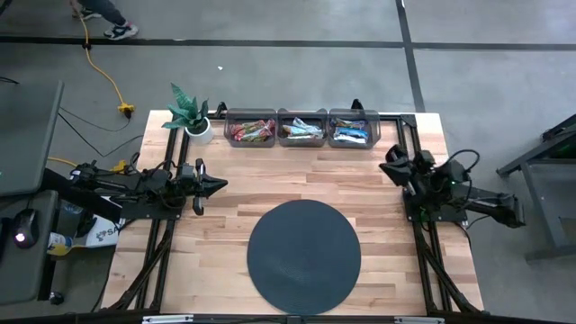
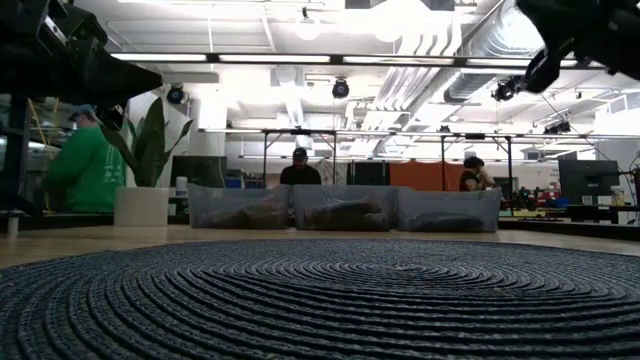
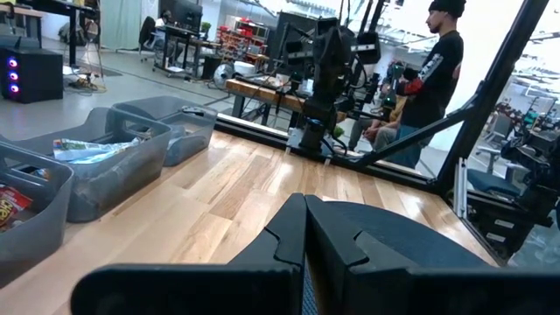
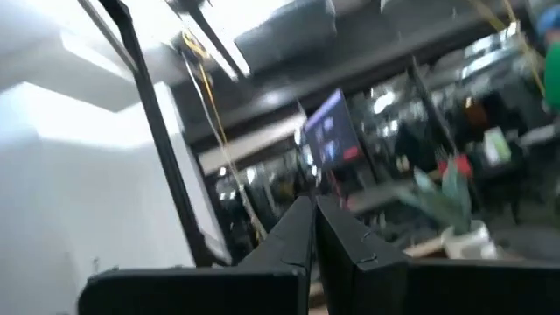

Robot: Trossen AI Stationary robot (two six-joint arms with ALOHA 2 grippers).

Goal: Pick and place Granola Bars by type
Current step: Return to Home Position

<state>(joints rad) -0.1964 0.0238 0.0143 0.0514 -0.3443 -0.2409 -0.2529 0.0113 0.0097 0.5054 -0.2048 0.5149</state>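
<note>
The granola bars [image 1: 301,131] are lying in the bins [image 1: 301,112] at upper centre. The left gripper [image 1: 221,184] and right gripper [image 1: 387,165] are hanging empty below them with jaws pressed together, the right one nearer.

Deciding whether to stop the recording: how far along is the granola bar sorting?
Sorting looks done: red bars, multicoloured bars and blue bars lie in separate bins, none showing on the table or disc. In hand: nothing; left gripper and right gripper are shut, empty, at the table's sides. Nothing visible is left.
</note>
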